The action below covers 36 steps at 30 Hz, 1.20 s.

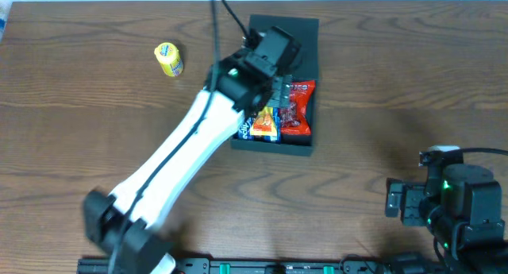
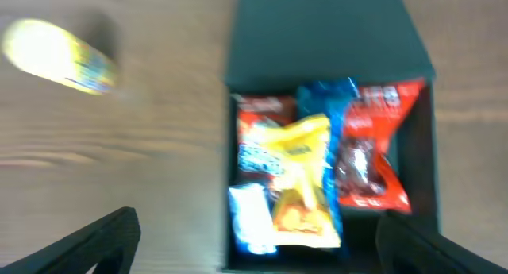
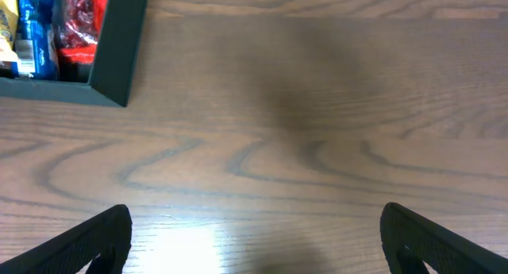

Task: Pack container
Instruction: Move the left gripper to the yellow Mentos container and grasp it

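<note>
The dark green-black container (image 1: 305, 149) sits at the table's middle back with its flap lid (image 1: 305, 32) open flat behind it. Inside lie a red packet (image 1: 298, 109), a yellow packet (image 1: 264, 125) and blue packets. The left wrist view shows the container (image 2: 429, 171) with the yellow packet (image 2: 302, 183), the red packet (image 2: 369, 147) and a blue-white packet (image 2: 252, 218), all blurred. My left gripper (image 2: 254, 258) is open and empty above the container; in the overhead view the left arm (image 1: 266, 55) covers the box's left part. My right gripper (image 3: 254, 242) is open and empty over bare table at the right.
A small yellow can lies on the table left of the container, also seen blurred in the left wrist view (image 2: 55, 55). The container's corner (image 3: 119, 52) shows at the top left of the right wrist view. The right arm (image 1: 452, 194) rests at the table's front right.
</note>
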### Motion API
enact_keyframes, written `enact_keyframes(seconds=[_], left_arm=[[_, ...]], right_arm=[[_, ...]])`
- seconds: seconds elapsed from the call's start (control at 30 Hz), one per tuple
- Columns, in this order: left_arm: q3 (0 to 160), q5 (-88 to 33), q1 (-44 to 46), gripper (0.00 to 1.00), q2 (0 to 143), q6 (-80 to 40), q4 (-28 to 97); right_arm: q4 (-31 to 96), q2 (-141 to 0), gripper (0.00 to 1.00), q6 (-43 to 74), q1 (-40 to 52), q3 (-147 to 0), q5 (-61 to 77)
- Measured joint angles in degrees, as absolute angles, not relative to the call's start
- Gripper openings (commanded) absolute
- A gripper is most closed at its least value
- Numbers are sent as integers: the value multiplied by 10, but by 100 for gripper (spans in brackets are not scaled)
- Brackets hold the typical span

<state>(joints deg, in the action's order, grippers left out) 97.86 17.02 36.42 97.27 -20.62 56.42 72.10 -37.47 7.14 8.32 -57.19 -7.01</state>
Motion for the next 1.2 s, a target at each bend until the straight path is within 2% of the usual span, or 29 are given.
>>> enact_keyframes(seconds=[0.2,0.4,0.67,0.83,1.03,1.2], left_arm=[[847,247,343,96,840,-201,528],[658,270,298,96,722,-195,427],[385,275,230,95,607,-194,145],[268,274,189,95,637,-194,-40],[253,234,147,95,777,-165,-216],[264,208,140,95,875,-133,-279]], right_arm=[[721,-375,99,71,83,-572,-70],[721,-375,99,71,83,-572,-70],[721,-375,99,71,83,-572,-71],[722,-375,99,71,83,-572,-70],[721,-375,99,71,83,-572,-70],[721,-375,99,71,83,-572,-70]])
